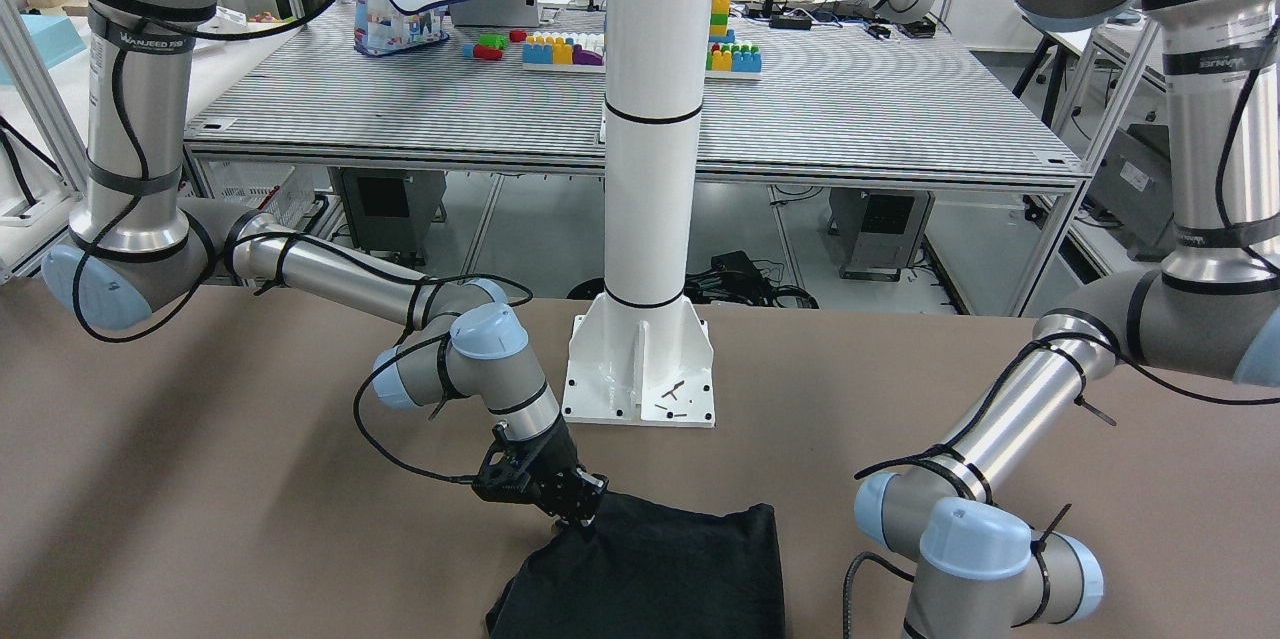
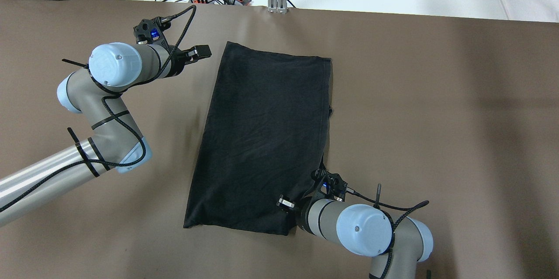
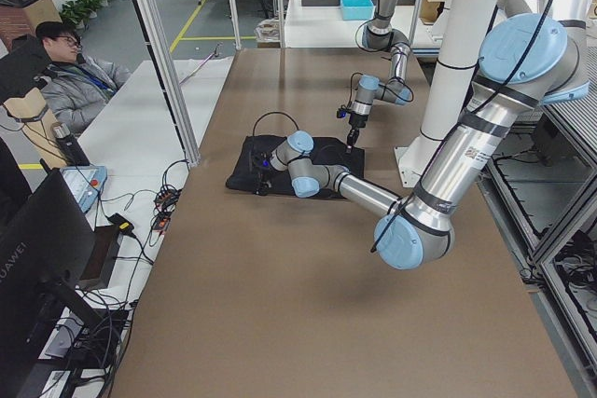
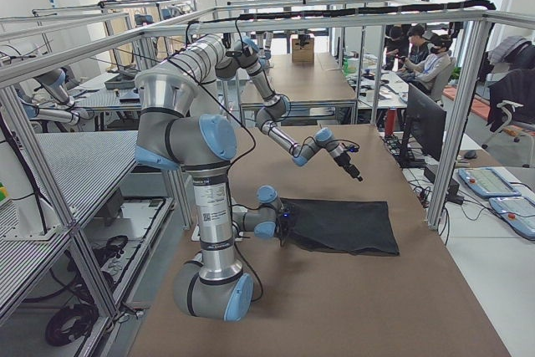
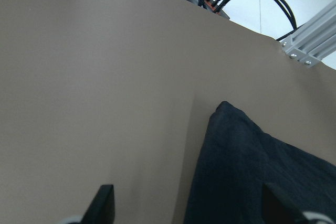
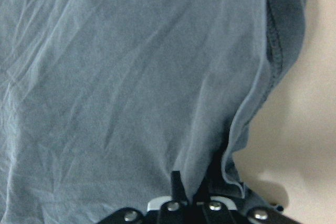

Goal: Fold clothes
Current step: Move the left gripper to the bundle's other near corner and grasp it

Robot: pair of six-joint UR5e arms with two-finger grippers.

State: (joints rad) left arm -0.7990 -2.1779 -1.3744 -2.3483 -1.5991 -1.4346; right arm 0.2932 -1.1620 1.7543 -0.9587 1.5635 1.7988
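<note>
At the near right corner, the right gripper (image 6: 197,184) is clenched on a fold of the black cloth (image 2: 266,135). The left gripper (image 2: 201,52) hangs spread beside the far left corner. The cloth lies flat mid-table (image 2: 436,117), its long axis pointing away from the robot, with the far end skewed rightward.

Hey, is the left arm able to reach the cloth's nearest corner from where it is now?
Probably yes. The left end effector hovers open just beside the cloth, at its corner, with only bare table between them.
</note>
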